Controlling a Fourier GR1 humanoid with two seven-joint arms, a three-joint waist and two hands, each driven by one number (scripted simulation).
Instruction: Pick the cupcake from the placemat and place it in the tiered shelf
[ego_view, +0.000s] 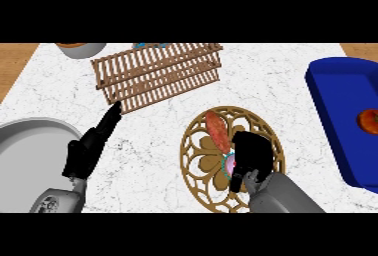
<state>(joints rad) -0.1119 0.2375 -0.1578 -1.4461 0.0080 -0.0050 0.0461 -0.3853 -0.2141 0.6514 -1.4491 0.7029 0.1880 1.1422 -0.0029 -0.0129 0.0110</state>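
Note:
A round gold openwork placemat (198, 150) lies on the white marble counter, right of centre. My right hand (252, 155) hangs over its right half, fingers bent down over the cupcake (228, 162), of which only a pink and teal sliver shows at the hand's left edge. Whether the fingers close round it is hidden. A reddish sausage-like item (217, 131) lies on the placemat just to the upper left of the hand. The wooden slatted tiered shelf (158, 74) stands at the back centre. My left hand (90, 145) rests open at the left, fingers pointing up toward the shelf's lower left corner.
A grey pan (29, 145) sits at the left edge, beside my left forearm. A blue tray (341, 115) at the right holds an orange-red fruit (368, 121). A white bowl (80, 48) stands at the back left. Wooden counter shows past both back corners.

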